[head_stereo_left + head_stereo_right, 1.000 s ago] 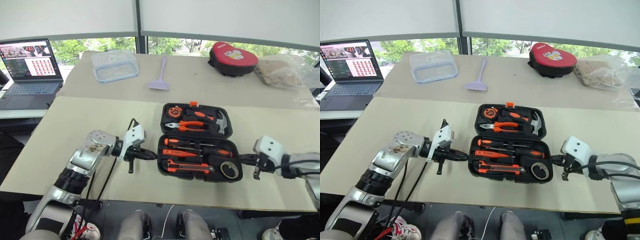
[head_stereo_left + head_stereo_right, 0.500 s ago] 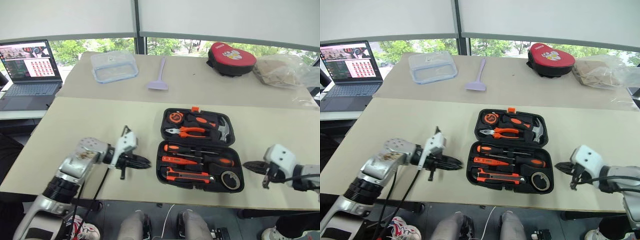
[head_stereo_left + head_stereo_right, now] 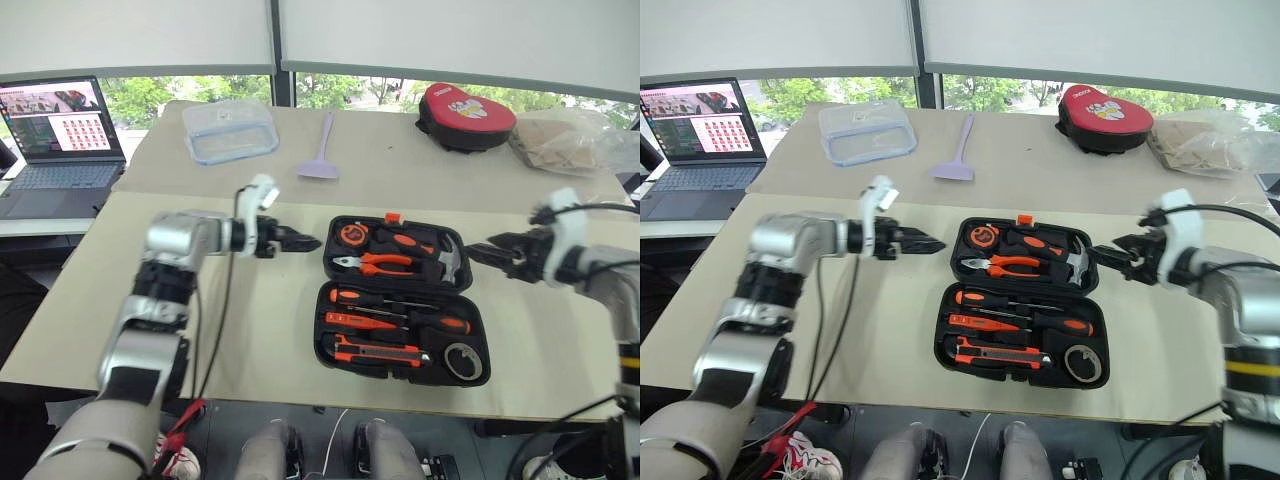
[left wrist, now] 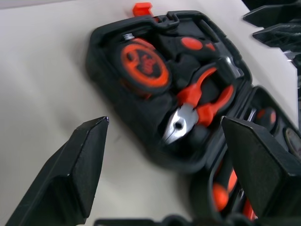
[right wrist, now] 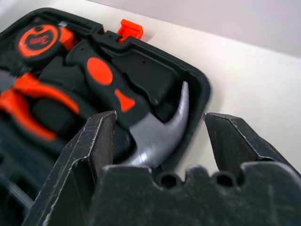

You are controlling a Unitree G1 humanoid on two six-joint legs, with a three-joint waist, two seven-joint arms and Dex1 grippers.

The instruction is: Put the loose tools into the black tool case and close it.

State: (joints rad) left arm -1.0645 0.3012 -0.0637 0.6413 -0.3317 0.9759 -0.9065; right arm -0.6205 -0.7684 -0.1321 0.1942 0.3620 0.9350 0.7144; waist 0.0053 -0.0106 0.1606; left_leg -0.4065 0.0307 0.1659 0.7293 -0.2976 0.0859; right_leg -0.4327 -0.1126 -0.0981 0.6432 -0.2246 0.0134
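Note:
The black tool case (image 3: 400,283) lies open in the middle of the table, its orange latch (image 3: 390,216) on the far edge. Its near half holds the screwdrivers (image 3: 385,298), the orange-black utility knife (image 3: 375,352) and the grey tape roll (image 3: 461,358) in their slots. Tape measure, pliers and hammer (image 5: 160,132) fill the far half. My left gripper (image 3: 312,242) hovers open just off that half's left edge, pointing at it. Off the right edge my right gripper (image 3: 472,250) is open too, facing the hammer's corner. Neither holds anything.
On the far table stand a clear lidded box (image 3: 230,130), a lilac scraper (image 3: 320,160), a red-and-black pouch (image 3: 465,115) and a crumpled plastic bag (image 3: 570,140). A laptop (image 3: 60,130) sits at the far left. The table's front edge runs close below the case.
Both grippers were shut beside the case's near half. They have opened, risen and moved forward to flank its far half.

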